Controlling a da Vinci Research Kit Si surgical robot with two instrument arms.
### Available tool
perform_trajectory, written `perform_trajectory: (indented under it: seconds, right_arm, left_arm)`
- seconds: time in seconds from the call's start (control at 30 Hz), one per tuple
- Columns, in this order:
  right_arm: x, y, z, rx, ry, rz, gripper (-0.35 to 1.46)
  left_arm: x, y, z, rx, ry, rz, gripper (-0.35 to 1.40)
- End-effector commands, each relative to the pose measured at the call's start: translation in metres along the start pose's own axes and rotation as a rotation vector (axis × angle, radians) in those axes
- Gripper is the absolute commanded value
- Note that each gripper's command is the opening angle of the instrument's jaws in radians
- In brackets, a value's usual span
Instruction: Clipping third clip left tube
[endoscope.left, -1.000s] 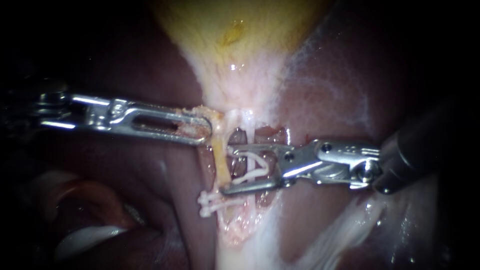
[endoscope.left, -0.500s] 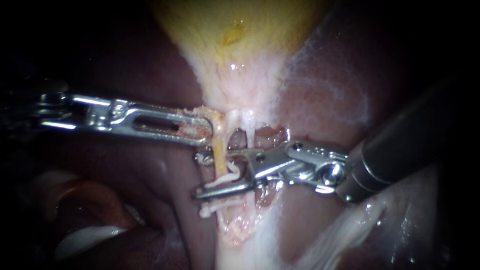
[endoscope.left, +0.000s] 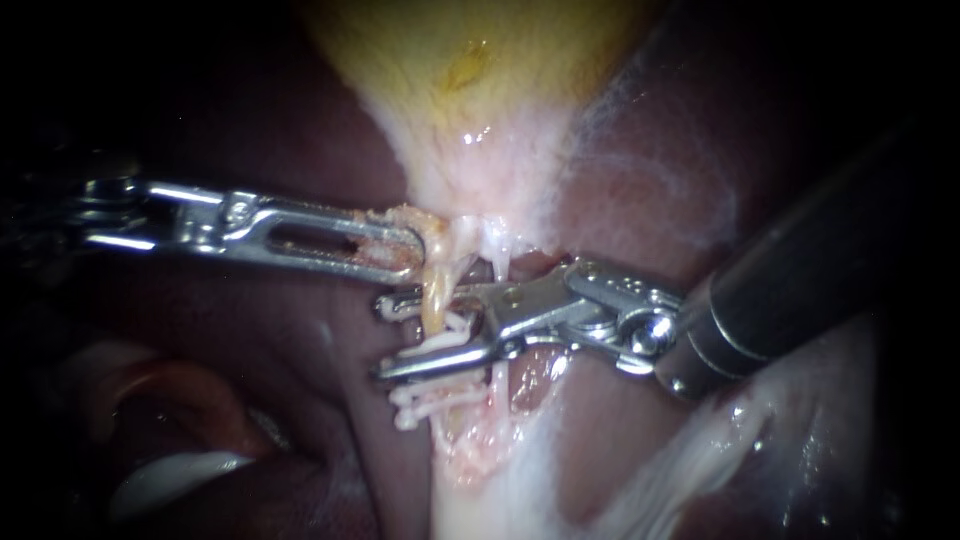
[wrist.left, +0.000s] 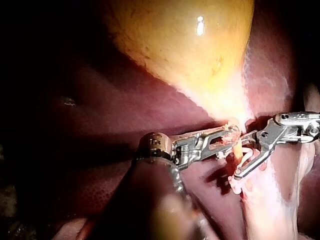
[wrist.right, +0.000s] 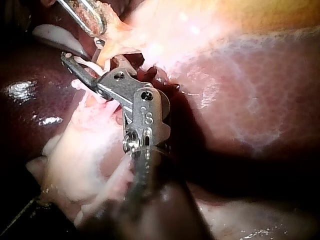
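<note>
My left instrument (endoscope.left: 405, 252) comes in from the left, its slotted jaws shut on tissue at the gallbladder's neck (endoscope.left: 440, 225). The yellowish left tube (endoscope.left: 434, 300) runs down from there. My right instrument (endoscope.left: 385, 338) reaches in from the right, and its jaws straddle the left tube, one on each side. Between them they carry a white clip (endoscope.left: 447, 340). Just below, other white clips (endoscope.left: 420, 405) sit on the tube. The left wrist view shows the right instrument's jaws (wrist.left: 245, 161) around the tube (wrist.left: 238, 150). In the right wrist view they (wrist.right: 80, 70) reach past it.
The yellow gallbladder (endoscope.left: 470, 80) fills the upper middle, with dark liver (endoscope.left: 660, 180) on both sides. A thin pale right tube (endoscope.left: 497, 258) runs beside the left one, behind the right instrument's upper jaw. Pale fatty tissue (endoscope.left: 480, 460) lies below the clips.
My right instrument has advanced to the left, so its jaws and the clip now reach around and past the left tube. The tube is bent slightly. My left instrument holds still.
</note>
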Motion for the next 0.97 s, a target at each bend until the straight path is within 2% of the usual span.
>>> perform_trajectory:
  seconds: [0.03,0.1,0.17,0.2,0.23,0.6,0.97]
  right_arm:
    - [0.0000,0.0001,-0.0001,0.000,0.000,0.006,0.32]
    - [0.0000,0.0001,-0.0002,0.000,0.000,0.006,0.25]
    - [-0.0001,-0.0001,-0.0006,0.002,0.000,0.036,-0.08]
    - [-0.0002,-0.0002,-0.0008,0.002,0.000,0.083,-0.25]
    - [-0.0003,-0.0003,-0.0010,0.003,0.001,0.124,-0.35]
    - [-0.0017,-0.0004,-0.0013,0.004,-0.010,0.127,-0.35]
    - [-0.0018,-0.0003,-0.0014,0.003,-0.010,0.127,-0.35]
  left_arm:
    - [0.0000,0.0000,0.0000,0.000,0.000,0.000,-0.35]
    - [0.0000,0.0000,0.0000,0.000,0.000,0.000,-0.35]
    - [0.0000,0.0000,0.0000,0.000,0.000,0.000,-0.35]
    - [0.0000,0.0000,0.0000,0.000,0.000,0.000,-0.35]
    - [0.0000,0.0001,0.0000,0.000,0.000,0.000,-0.35]
    - [-0.0001,0.0003,0.0000,0.000,0.000,0.000,-0.35]
    - [-0.0001,0.0005,0.0000,0.001,0.000,0.000,-0.35]
